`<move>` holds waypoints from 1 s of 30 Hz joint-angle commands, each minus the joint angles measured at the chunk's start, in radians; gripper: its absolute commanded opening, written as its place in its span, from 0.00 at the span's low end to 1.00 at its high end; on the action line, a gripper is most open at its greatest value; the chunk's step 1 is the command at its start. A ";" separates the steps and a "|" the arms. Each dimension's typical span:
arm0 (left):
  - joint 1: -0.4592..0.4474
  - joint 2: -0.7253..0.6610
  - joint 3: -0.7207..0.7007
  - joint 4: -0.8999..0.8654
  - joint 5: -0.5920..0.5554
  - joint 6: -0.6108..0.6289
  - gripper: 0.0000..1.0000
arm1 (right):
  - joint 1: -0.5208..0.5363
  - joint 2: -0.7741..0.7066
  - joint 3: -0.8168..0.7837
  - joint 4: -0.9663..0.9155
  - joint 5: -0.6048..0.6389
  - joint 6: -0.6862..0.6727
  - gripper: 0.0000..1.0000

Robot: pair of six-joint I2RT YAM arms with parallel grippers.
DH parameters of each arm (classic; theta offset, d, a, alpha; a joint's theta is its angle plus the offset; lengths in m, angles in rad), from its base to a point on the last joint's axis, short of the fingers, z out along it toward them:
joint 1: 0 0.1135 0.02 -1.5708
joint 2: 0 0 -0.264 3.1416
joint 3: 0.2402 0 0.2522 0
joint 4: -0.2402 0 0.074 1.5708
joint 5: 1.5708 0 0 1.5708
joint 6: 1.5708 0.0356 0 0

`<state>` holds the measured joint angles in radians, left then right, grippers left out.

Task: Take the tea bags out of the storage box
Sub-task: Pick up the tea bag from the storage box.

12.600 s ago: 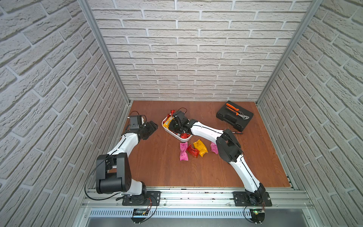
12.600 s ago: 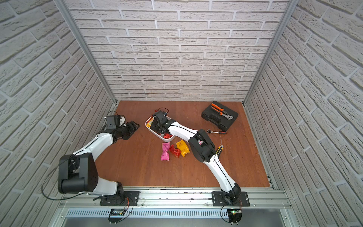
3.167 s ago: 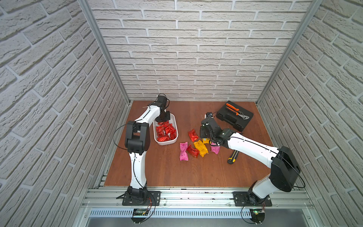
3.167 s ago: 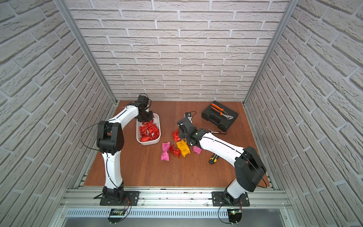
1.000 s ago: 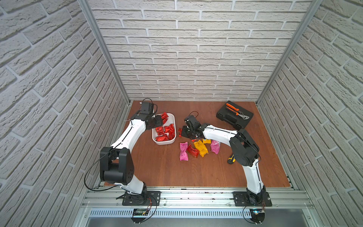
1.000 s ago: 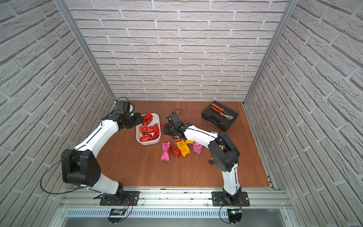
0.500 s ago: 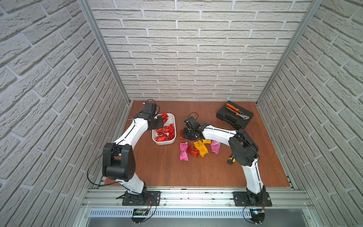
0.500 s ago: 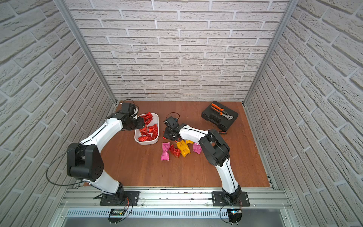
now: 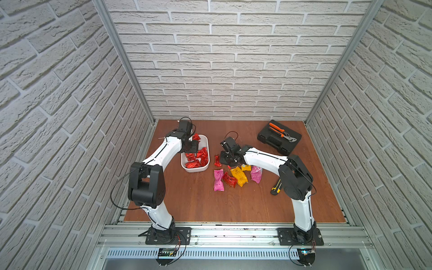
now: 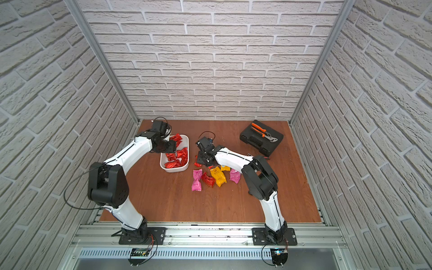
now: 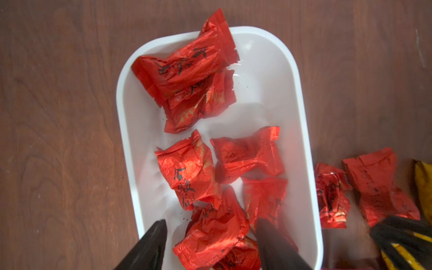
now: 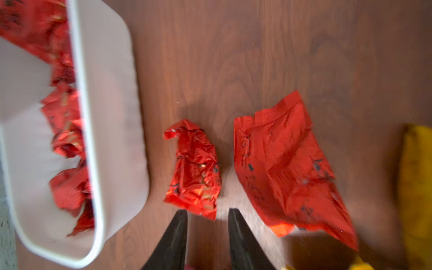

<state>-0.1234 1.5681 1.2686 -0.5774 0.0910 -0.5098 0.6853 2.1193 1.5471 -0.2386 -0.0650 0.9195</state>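
Our left gripper (image 11: 211,224) hangs with jaws parted over a red bag (image 11: 210,233) heaped on others at one end of the box (image 11: 120,98). Several more bags (image 11: 187,173) lie inside. Our right gripper (image 12: 208,212) is pinched close on nothing, just beside two loose red bags (image 12: 194,168) on the table (image 12: 257,46). We judge that closing could catch two overlapping bags, or the slick foil could slip free. A snagged bag might drag the light box, and our arms work close together.

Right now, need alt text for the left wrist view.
The open left gripper hangs over a white storage box holding several crinkly red tea bags, its fingers either side of one. Two more red bags lie on the wooden table beside it.
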 commanded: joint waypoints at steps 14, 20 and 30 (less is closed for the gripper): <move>-0.087 0.177 0.145 -0.129 -0.144 0.312 0.66 | 0.009 -0.182 0.003 -0.207 0.147 -0.146 0.35; -0.090 0.259 0.218 -0.197 -0.165 0.276 0.67 | 0.008 -0.282 -0.053 -0.234 0.173 -0.236 0.36; -0.088 0.301 0.171 -0.121 -0.239 0.107 0.65 | 0.008 -0.380 -0.248 -0.114 0.187 -0.148 0.37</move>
<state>-0.2142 1.8660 1.4578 -0.7311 -0.1276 -0.3367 0.6899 1.7729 1.3399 -0.4141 0.1093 0.7353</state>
